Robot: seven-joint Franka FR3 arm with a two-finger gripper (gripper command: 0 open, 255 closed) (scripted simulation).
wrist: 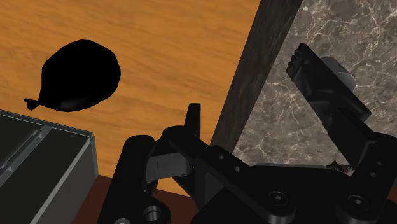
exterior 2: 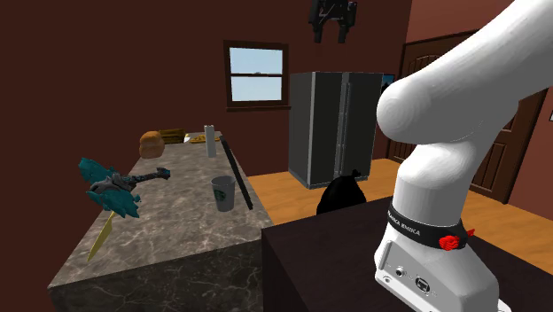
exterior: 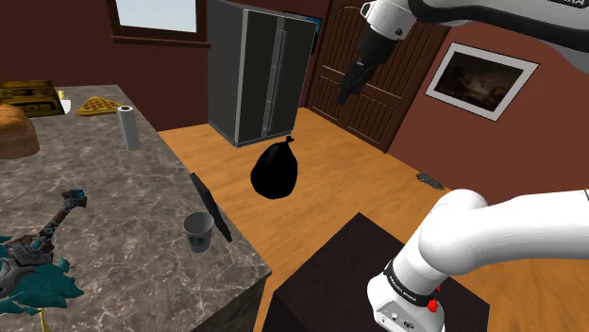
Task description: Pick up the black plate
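The arm (exterior: 510,231) stretches up high. Its claw (exterior: 351,83) hangs well above the plate (exterior: 210,206) on the surface (exterior: 123,203), spread wide and empty.

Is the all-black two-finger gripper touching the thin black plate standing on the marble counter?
Apart. The shoulder view shows the gripper high in the air, with the plate far below it on the counter.

The black plate (exterior 2: 236,173) stands on edge beside a cup (exterior 2: 223,192) on the counter (exterior 2: 168,239), the pincer (exterior 2: 331,34) high above.
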